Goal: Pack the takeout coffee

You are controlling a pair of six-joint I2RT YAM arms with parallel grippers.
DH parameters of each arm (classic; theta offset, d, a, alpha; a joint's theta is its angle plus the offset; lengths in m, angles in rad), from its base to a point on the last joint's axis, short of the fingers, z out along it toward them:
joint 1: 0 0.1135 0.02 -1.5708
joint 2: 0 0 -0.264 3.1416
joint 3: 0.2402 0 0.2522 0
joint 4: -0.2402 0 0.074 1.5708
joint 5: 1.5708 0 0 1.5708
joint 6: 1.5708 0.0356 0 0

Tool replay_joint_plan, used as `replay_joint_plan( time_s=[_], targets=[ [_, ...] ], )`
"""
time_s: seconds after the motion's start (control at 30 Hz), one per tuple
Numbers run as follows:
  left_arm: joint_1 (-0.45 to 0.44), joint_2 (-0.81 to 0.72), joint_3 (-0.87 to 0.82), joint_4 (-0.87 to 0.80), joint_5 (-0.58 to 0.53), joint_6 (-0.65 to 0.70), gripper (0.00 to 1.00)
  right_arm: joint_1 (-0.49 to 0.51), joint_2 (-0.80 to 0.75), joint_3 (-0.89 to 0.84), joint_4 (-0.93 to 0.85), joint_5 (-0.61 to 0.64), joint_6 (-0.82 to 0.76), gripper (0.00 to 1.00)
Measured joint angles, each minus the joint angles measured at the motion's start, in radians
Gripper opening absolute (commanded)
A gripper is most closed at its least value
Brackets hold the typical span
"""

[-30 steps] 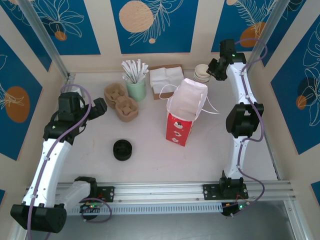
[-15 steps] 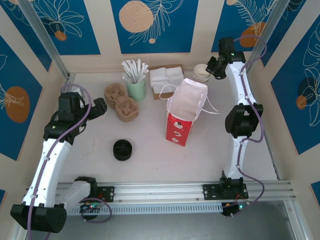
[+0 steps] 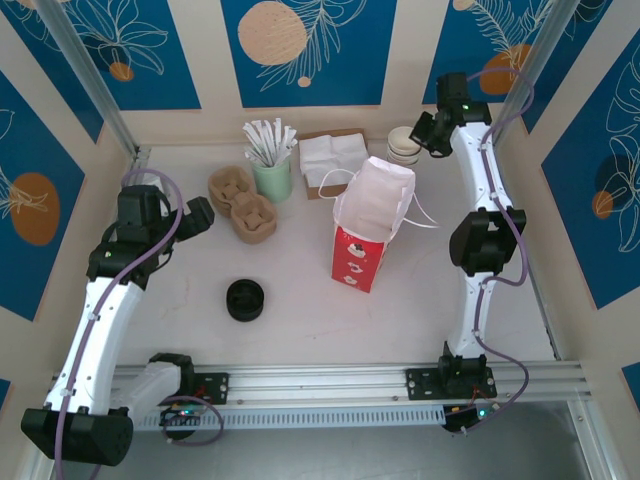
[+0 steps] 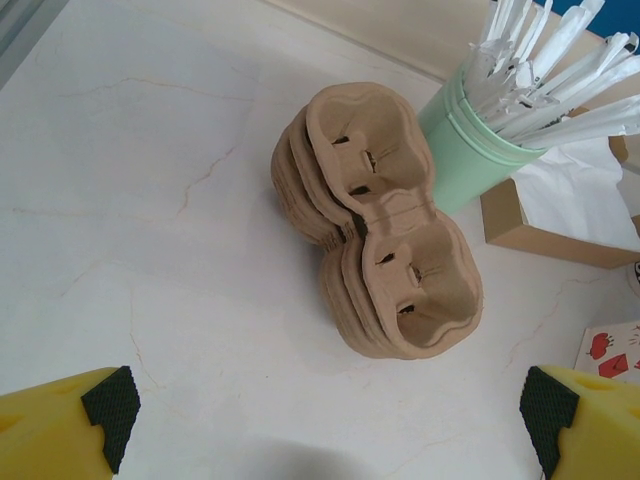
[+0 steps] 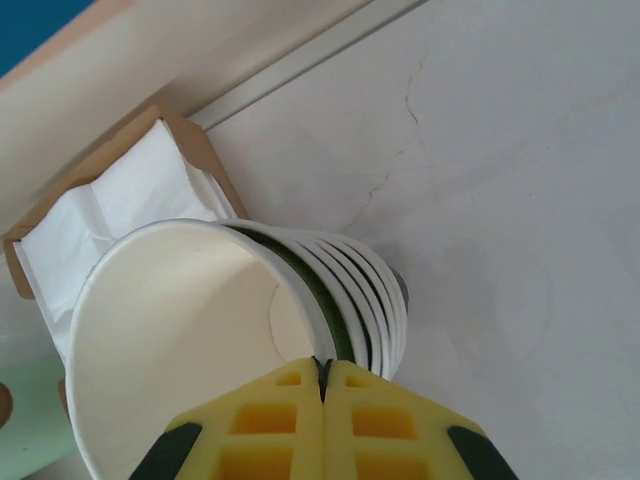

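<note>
Takeout cup [image 5: 170, 330] atop stack [image 5: 382, 300], pinched by right hand [image 5: 322, 372], beside napkins [image 5: 110, 205].

Pulp carriers [image 4: 380, 220] beside a mint cup [image 4: 465, 160] of sticks [image 4: 540, 70] — napkin box [image 4: 545, 228] and nested paper cups [image 5: 180, 330] nearby.

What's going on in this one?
The right pincer is shut on the rim of the top cup, which sits tilted out of the cup stack at the back right. That cup has no lid on. The left pincer hangs open above the stacked carriers, holding nothing. The bag stands open in the middle, and the lids sit in a low stack at the front left.
</note>
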Motion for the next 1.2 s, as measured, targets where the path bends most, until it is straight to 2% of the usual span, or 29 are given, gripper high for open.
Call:
replay_joint_plan(
  time_s=[0.4, 0.6, 0.7, 0.9, 1.07, 1.2],
  targets=[
    [0.0, -0.023, 0.004, -0.032, 0.026, -0.011, 0.99, 0.006, -0.09, 0.081, -0.019, 0.0, -0.001, 0.0],
    [0.0, -0.045, 0.019, -0.039, 0.05, -0.011, 0.99, 0.002, -0.254, 0.082, -0.03, 0.0, -0.013, 0.0],
    [0.0, -0.056, 0.019, -0.039, 0.071, -0.014, 0.99, -0.012, -0.369, 0.028, -0.032, 0.0, -0.025, 0.0],
    [0.0, -0.042, 0.076, -0.089, 0.145, 0.024, 0.99, -0.121, -0.638, -0.281, -0.034, -0.031, -0.03, 0.0],
    [-0.028, -0.035, 0.115, -0.094, 0.209, 0.068, 0.97, -0.228, -0.87, -0.675, -0.01, -0.061, -0.038, 0.0],
    [-0.083, -0.025, 0.108, -0.09, 0.22, 0.078, 0.97, -0.24, -1.077, -0.954, 0.012, -0.052, -0.03, 0.0]
  ],
)
